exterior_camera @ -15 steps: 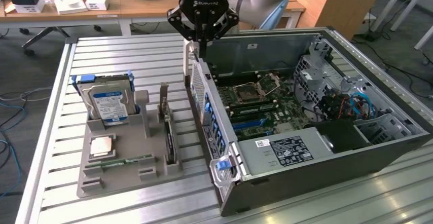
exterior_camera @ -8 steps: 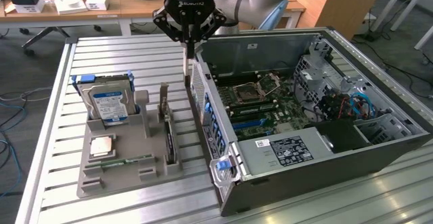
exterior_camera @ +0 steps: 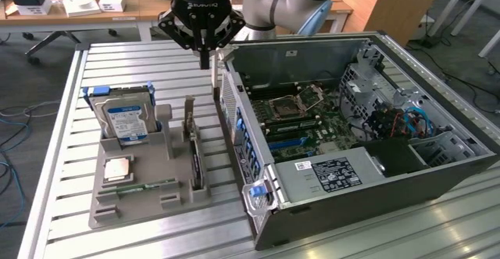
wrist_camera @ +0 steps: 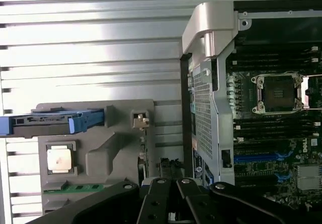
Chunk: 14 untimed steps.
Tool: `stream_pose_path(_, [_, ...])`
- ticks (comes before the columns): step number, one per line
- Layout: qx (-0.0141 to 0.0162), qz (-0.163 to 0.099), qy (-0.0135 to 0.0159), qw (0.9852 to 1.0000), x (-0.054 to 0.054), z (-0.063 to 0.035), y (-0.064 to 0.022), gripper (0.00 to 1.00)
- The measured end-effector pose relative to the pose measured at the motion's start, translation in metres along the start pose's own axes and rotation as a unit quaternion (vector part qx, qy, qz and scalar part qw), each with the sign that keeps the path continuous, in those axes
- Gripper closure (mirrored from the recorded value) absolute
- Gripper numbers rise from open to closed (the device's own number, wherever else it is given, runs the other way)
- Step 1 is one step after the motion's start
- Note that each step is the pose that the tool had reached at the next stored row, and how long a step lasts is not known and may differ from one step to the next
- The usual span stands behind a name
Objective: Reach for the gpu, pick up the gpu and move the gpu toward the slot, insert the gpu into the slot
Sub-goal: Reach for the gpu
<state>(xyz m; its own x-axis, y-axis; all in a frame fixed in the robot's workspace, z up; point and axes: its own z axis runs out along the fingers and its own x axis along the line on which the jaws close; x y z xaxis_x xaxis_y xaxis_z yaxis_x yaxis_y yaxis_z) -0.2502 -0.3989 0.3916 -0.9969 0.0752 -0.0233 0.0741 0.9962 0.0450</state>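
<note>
The gpu (exterior_camera: 192,153) stands on its long edge in a grey holder (exterior_camera: 137,203), with its pale end bracket (exterior_camera: 189,115) pointing up; nothing grips it. In the wrist view the gpu (wrist_camera: 142,151) appears edge-on in the holder (wrist_camera: 100,153), along its right side. My gripper (exterior_camera: 205,60) hangs shut and holds nothing. It is high over the slatted table, beyond the far end of the card and well apart from it. The gripper (wrist_camera: 172,194) has its fingers together. The slot (exterior_camera: 301,143) is a long blue strip on the green motherboard inside the open case, also seen as the slot (wrist_camera: 254,158).
The holder also carries a blue-labelled hard drive (exterior_camera: 125,118), a square CPU chip (exterior_camera: 117,168) and a memory stick (exterior_camera: 144,186). The open computer case (exterior_camera: 258,171) stands close to the holder on the exterior view's right, its wall rising beside the card. A CPU socket (exterior_camera: 289,104) lies beyond the slot.
</note>
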Motion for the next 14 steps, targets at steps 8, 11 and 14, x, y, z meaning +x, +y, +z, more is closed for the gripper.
stream_pose_path(8, [0.0001,0.000,0.0000,1.0000,0.022,0.0000,-0.0017,0.89])
stream_pose_path(11, [0.0002,0.000,0.0000,1.0000,0.031,0.0000,-0.0023,0.89])
stream_pose_path(14, [0.0002,0.000,0.0000,1.0000,0.032,0.0000,-0.0024,0.89])
